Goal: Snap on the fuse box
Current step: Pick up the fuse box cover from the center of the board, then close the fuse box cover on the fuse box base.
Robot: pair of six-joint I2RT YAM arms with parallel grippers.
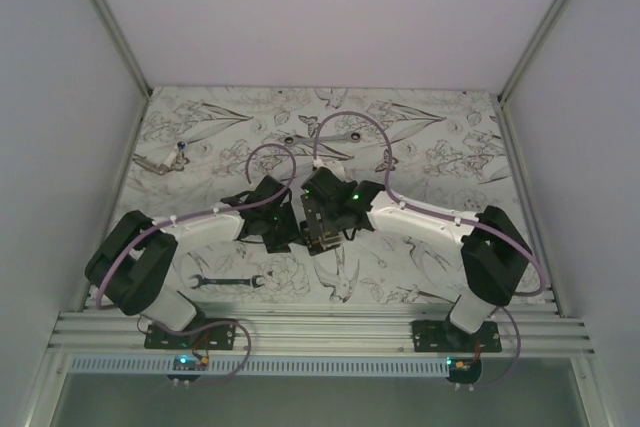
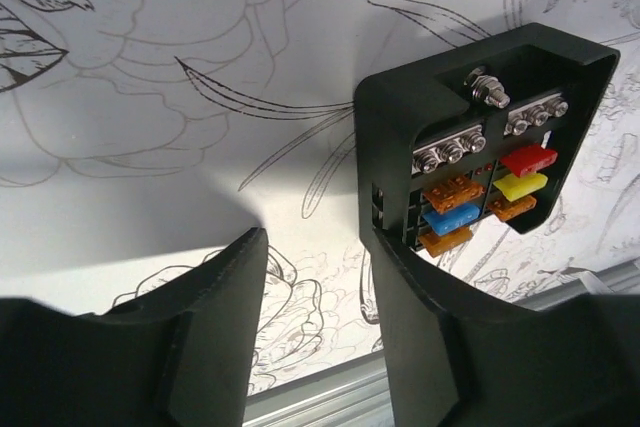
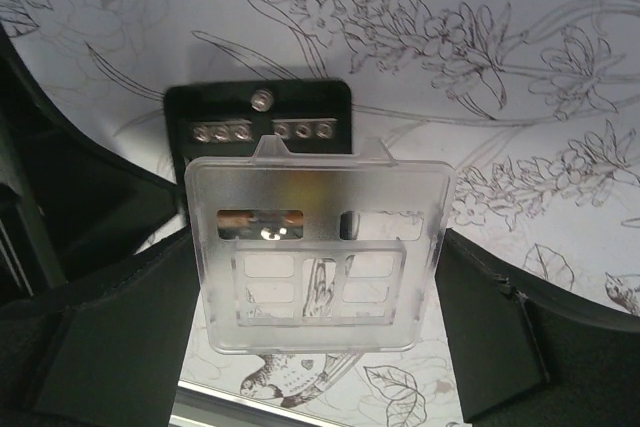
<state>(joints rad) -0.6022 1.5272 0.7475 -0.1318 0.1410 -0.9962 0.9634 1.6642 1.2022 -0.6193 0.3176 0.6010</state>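
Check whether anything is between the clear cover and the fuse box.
Nothing visible. The clear cover, held in the right gripper, hovers in front of the open fuse box. The left gripper is open, one finger beside the box, not across its face.

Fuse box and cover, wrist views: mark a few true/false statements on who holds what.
1. The right gripper grips the clear cover between its fingers. True.
2. The cover is snapped onto the fuse box. False: the box is uncovered in the left wrist view.
3. The left gripper clamps the fuse box. False: its jaws stand open with nothing between them.
4. A wrench lies near the left arm's base. True.
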